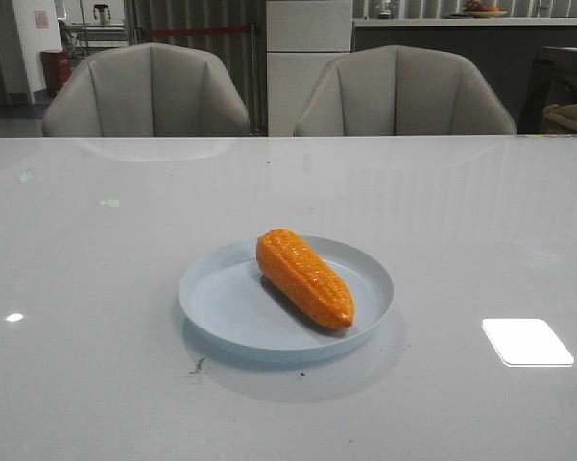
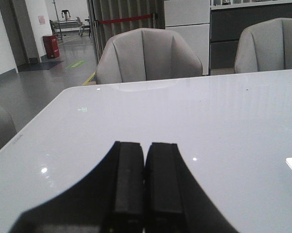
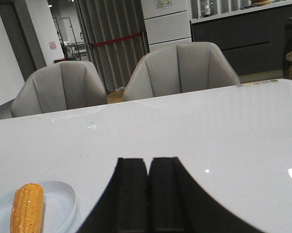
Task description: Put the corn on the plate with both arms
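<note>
I see the corn (image 1: pixel 304 277) lying on the plate (image 1: pixel 221 298). Both grippers, left (image 2: pixel 145 194) and right (image 3: pixel 148 194), are closed and empty. A careless sweep could knock it off.

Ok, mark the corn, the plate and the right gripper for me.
corn (image 1: pixel 303 277), front view, middle of the cob's kerneled body.
plate (image 1: pixel 232 305), front view, bare floor of the dish beside the cob.
right gripper (image 3: pixel 148 177), right wrist view, seam where the closed fingertips meet.

Dim, sharp; glare on table (image 1: pixel 527 342)
</note>
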You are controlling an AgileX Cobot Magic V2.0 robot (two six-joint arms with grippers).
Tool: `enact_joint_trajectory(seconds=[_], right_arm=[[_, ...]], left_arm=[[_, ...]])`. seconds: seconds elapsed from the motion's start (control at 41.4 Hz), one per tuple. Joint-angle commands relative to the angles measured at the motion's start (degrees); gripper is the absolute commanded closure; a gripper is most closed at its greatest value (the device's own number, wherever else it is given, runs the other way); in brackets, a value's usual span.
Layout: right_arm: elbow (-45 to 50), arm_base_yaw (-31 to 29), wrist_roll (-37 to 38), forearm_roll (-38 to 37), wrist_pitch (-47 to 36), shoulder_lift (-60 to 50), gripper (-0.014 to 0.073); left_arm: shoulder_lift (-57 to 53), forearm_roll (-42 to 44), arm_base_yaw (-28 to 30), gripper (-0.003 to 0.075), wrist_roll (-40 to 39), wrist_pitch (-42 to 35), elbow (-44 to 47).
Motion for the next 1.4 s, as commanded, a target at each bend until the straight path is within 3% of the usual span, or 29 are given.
enact_joint_trajectory(seconds=[0.0,0.097,0.266,0.483,1.376], right_arm=[[-1.25,0.01,-0.77,-2.19,-4.97,-1.18,0.0529],[-1.25,0.01,-0.08,-8.2,-4.97,-1.18,0.0529],[-1.25,0.01,8.19,-14.8,-1.2,-1.18,0.0538],[-1.25,0.01,8.76,-14.94,3.56,-1.18,0.0538],[-1.25,0.01,8.76,-14.94,3.56,-1.18,0.0538]], left_arm=[[-0.95,-0.05,0.07,0.0631,-0.58,-4.48,2.12],[-0.95,-0.05,0.07,0.0631,-0.58,-4.48,2.12],[-0.95,-0.05,0.07,0.0631,-0.58,-4.48,2.12],[-0.95,-0.05,0.07,0.0631,-0.58,-4.48,2.12],[-0.95,-0.05,0.07,0.0631,-0.58,-4.48,2.12]])
